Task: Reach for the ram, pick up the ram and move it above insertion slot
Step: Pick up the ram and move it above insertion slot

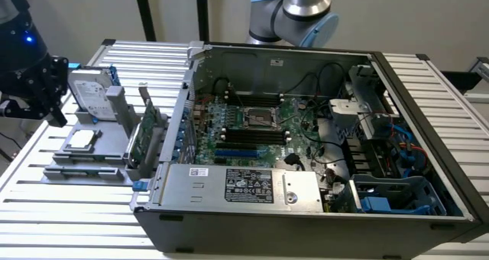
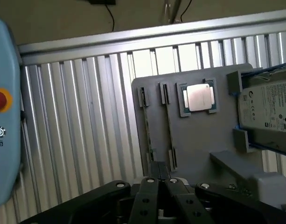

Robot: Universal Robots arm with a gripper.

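Note:
Two thin green ram sticks (image 2: 146, 125) (image 2: 169, 122) stand on edge in clips on a grey holder tray (image 2: 198, 140). In the exterior view they lie low along the tray's near end (image 1: 80, 172). My gripper (image 2: 161, 183) hovers over the sticks' end of the tray, fingertips together with nothing between them. The exterior view puts the dark gripper (image 1: 54, 115) at its left, above the tray. The insertion slots (image 1: 252, 136), several parallel black strips, lie on the motherboard inside the open case.
The tray also holds a silver processor (image 2: 200, 98), a hard drive (image 2: 268, 109) and an upright expansion card (image 1: 145, 135). The computer case (image 1: 306, 220) stands to the exterior view's right of the tray, with a power supply (image 1: 244, 185) along its near wall. A ribbed metal table (image 2: 82, 121) lies beneath.

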